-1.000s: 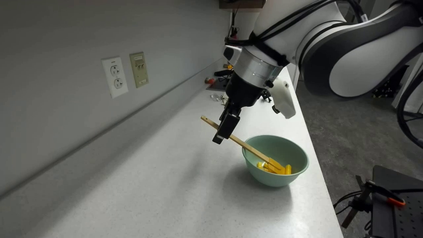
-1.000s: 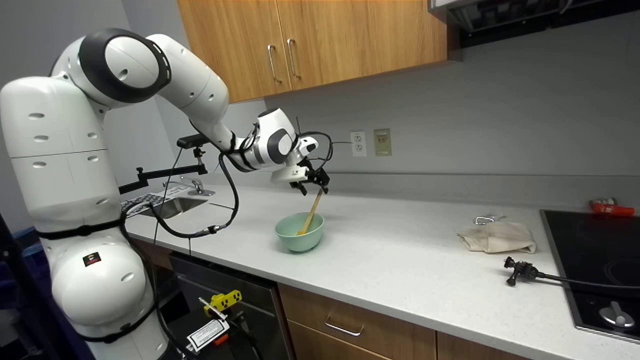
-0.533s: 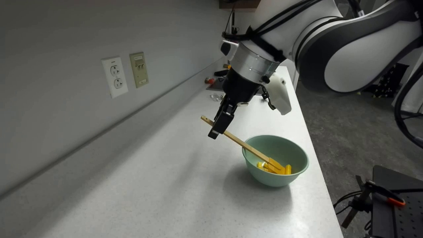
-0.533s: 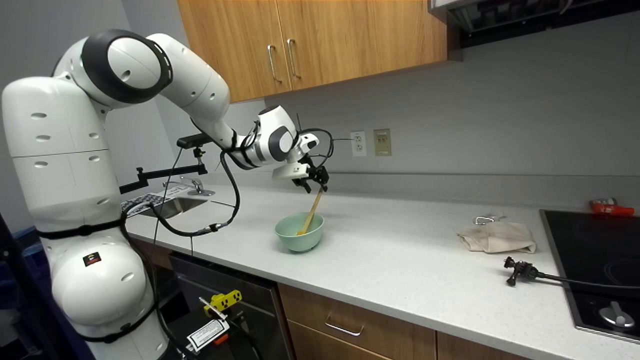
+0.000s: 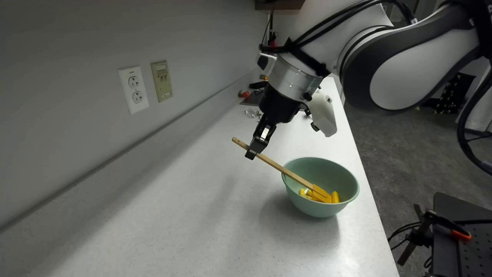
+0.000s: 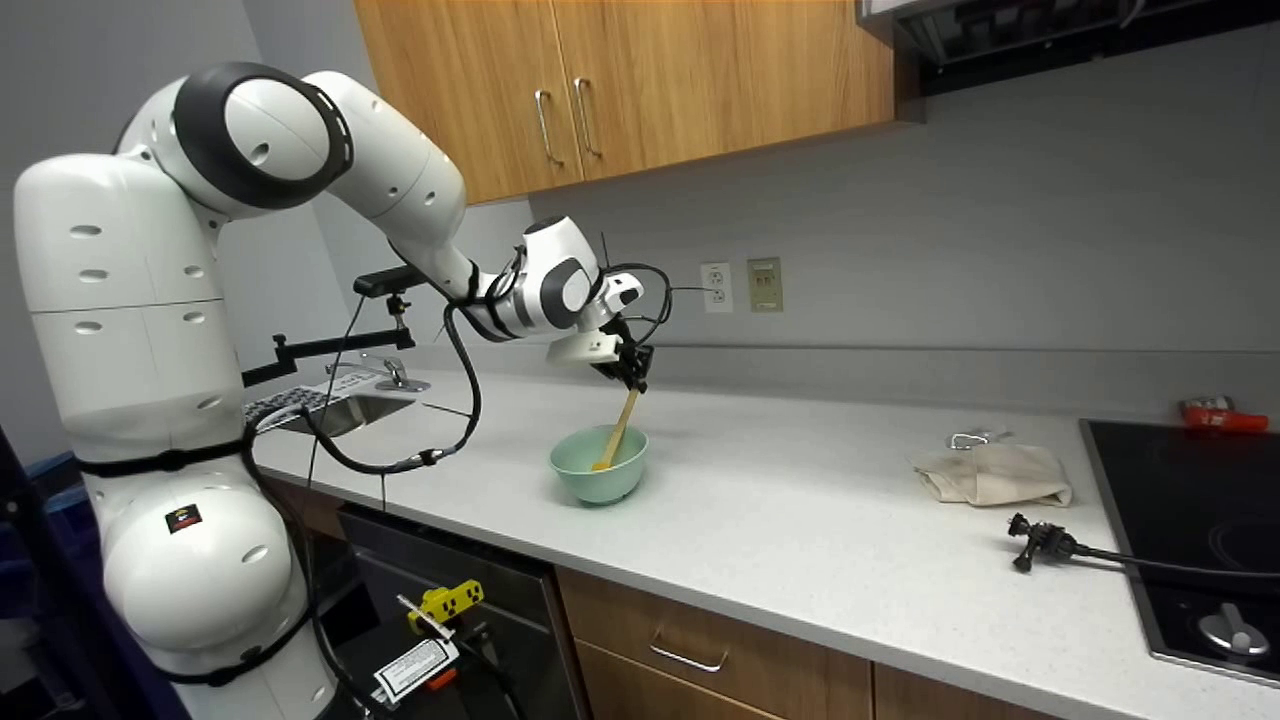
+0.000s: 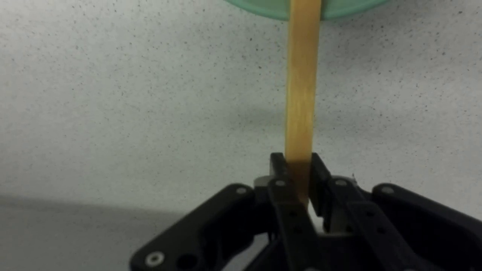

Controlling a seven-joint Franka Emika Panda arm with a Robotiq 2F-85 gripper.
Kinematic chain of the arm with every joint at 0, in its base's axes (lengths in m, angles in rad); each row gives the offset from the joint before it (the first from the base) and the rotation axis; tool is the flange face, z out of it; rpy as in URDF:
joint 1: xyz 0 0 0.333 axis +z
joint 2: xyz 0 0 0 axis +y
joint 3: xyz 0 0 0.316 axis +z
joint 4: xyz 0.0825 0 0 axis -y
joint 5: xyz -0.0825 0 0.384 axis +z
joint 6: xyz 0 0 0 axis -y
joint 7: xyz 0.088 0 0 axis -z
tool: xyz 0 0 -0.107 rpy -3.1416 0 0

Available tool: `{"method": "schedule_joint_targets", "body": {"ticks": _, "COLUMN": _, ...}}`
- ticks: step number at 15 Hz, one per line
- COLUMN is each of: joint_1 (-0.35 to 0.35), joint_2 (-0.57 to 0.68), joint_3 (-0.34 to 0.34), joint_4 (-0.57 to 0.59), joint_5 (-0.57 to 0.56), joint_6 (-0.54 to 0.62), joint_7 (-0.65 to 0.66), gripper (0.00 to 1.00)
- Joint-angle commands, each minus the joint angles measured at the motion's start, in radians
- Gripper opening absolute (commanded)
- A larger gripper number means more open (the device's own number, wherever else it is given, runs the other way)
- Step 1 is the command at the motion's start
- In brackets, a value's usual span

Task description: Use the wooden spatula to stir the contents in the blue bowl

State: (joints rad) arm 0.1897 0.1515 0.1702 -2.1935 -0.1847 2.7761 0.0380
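Note:
The wooden spatula (image 5: 282, 169) leans over the rim of the pale green bowl (image 5: 319, 209), its broad end down among the yellow contents (image 5: 335, 197). Near the upper end of the handle, my gripper (image 5: 251, 154) is shut on it, with the handle's tip sticking out past the fingers. The wrist view shows the handle (image 7: 301, 82) squeezed between both fingertips (image 7: 278, 162), running straight up to the bowl's edge (image 7: 263, 11). In an exterior view the bowl (image 6: 590, 488) stands upright on the counter, and its wall hides the contents there.
Behind the gripper is the wall with an outlet (image 5: 133, 89). The counter's front edge runs close beside the bowl. Farther along lie a folded cloth (image 6: 1000, 475), a black flexible mount (image 6: 1045, 540) and the cooktop (image 6: 1200, 520). A sink (image 6: 350, 412) sits at the other end.
My gripper has gone from open around the handle to shut on it, after a small shift toward the handle's upper end. The handle's tip has moved slightly; the bowl has stayed put.

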Motion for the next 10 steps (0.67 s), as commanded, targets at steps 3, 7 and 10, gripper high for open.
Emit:
{"method": "schedule_joint_targets", "body": {"ticks": 3, "joint_1": 0.002, "joint_2": -0.008, "joint_3": 0.002, "joint_4": 0.000, "joint_5": 0.027, "joint_6": 0.012, "joint_7": -0.023, "gripper": 0.04}}
{"method": "schedule_joint_targets", "body": {"ticks": 7, "joint_1": -0.001, "joint_2": -0.049, "joint_3": 0.016, "joint_4": -0.026, "joint_5": 0.056, "joint_6": 0.039, "joint_7": -0.035, "gripper": 0.04}}
{"method": "schedule_joint_targets", "body": {"ticks": 10, "joint_1": -0.002, "joint_2": -0.084, "joint_3": 0.031, "joint_4": -0.058, "joint_5": 0.107, "joint_6": 0.089, "joint_7": -0.047, "gripper": 0.04}}
